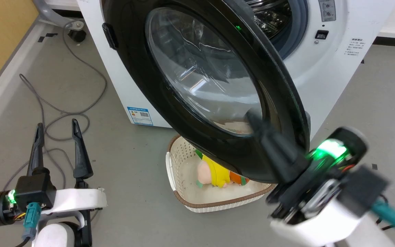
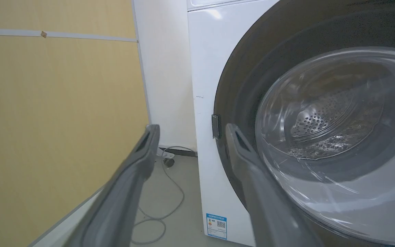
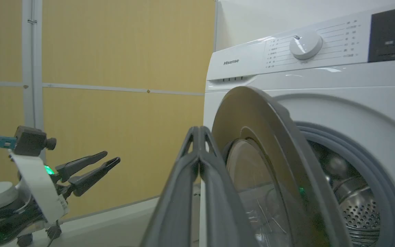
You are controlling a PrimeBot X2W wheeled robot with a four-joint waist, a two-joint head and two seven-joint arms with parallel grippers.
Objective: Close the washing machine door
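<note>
The right claw [image 1: 252, 118] has its two fingers pinched together on nothing. It is in front of the outer face of the washing machine door [image 1: 197, 75], its fingertips still clear of the door. In the right wrist view the door stands ajar just right of the claw [image 3: 199, 132]. Beyond it are the grey gasket and steel drum of the washing machine [image 1: 341, 68].

The step in hand looks like the push that swings the door home. To do it well, I judge the closed fingers should bear on the rim rather than on the bulging glass. They should press near the free edge, far from the hinge side, and follow the door's arc so the tips do not skid off the gloss. A firm last press is likely needed to seat the catch. The left claw [image 1: 57, 126] hangs well off to the left, fingers wide apart and empty, out of the door's swing.

The right claw is blurred in the head view, so it is probably moving, but I cannot be sure. The door hides its own inner face and latch, and its top is cut off. It also covers part of the cream basket [image 1: 180, 161] on the floor below the claw and the toy [image 1: 214, 171] in it.
</note>
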